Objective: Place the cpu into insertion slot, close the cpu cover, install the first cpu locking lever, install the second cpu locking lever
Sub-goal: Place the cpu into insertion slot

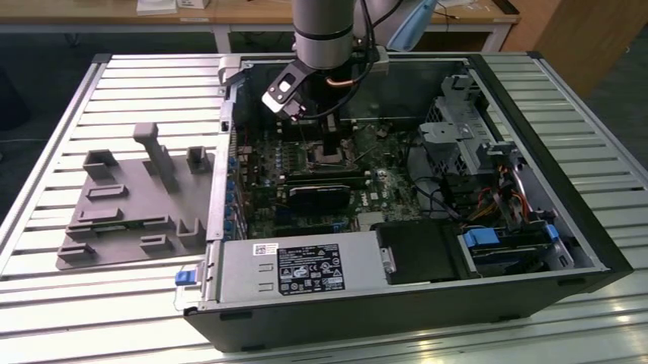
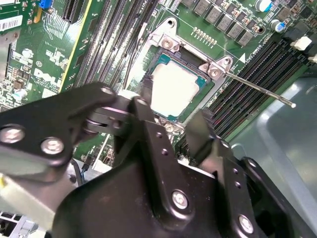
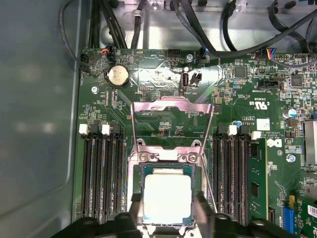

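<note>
**CPU seated in its socket, cover open, jaws spread around the chip**

The gripper (image 3: 168, 219) hangs just over the socket with its jaws spread. One black finger (image 3: 134, 214) stands just beside one edge of the chip and the other finger stands just beside the opposite edge. Whether the pads touch those edges cannot be told.

Between the fingers lies the cpu (image 3: 167, 197), flat with its pale metal top facing up. It sits inside the insertion slot (image 3: 166, 168), with the slot's dark frame showing on the sides in view.

Just beyond the slot, the cpu cover (image 3: 171, 102) is swung open on its hinge and stands clear of the chip. The green board shows through its square window.

In the second wrist view a thin locking lever (image 2: 257, 88) juts out from the corner of the slot across the memory slots (image 2: 247, 74), unlatched.

More long black memory slots flank the socket on both sides on the motherboard (image 3: 237, 99). Farther along the board sits a round coin cell battery (image 3: 118, 76), and dark cables run past the board's edge.

In the exterior view the arm (image 1: 324, 30) reaches down into the open computer case (image 1: 405, 315). The power supply (image 1: 294, 269) lies along the case's near edge.

The case rests on a slatted metal table (image 1: 61, 303). A grey fixture plate (image 1: 132, 216) lies on the table at the exterior view's left, well apart from the gripper.
</note>
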Robot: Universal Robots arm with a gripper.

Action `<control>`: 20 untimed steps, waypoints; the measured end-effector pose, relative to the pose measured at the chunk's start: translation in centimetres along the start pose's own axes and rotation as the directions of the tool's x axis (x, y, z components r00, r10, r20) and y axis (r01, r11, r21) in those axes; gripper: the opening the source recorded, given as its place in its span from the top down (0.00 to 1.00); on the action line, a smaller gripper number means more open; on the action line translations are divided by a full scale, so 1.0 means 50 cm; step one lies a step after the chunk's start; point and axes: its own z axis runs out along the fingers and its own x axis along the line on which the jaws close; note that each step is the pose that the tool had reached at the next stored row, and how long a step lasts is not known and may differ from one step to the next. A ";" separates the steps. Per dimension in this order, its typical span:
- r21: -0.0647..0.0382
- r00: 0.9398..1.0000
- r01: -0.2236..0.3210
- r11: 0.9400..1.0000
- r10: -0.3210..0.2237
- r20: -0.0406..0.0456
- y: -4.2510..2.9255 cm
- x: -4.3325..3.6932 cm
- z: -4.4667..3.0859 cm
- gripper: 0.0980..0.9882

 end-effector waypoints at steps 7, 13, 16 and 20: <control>0.000 1.000 0.000 1.000 0.000 0.000 0.000 0.000 0.000 0.78; 0.000 1.000 0.000 1.000 0.000 0.000 0.000 0.000 0.000 1.00; 0.000 1.000 0.000 1.000 0.000 0.000 0.000 0.000 0.000 1.00; 0.000 1.000 0.000 1.000 0.000 0.000 0.000 0.000 -0.001 1.00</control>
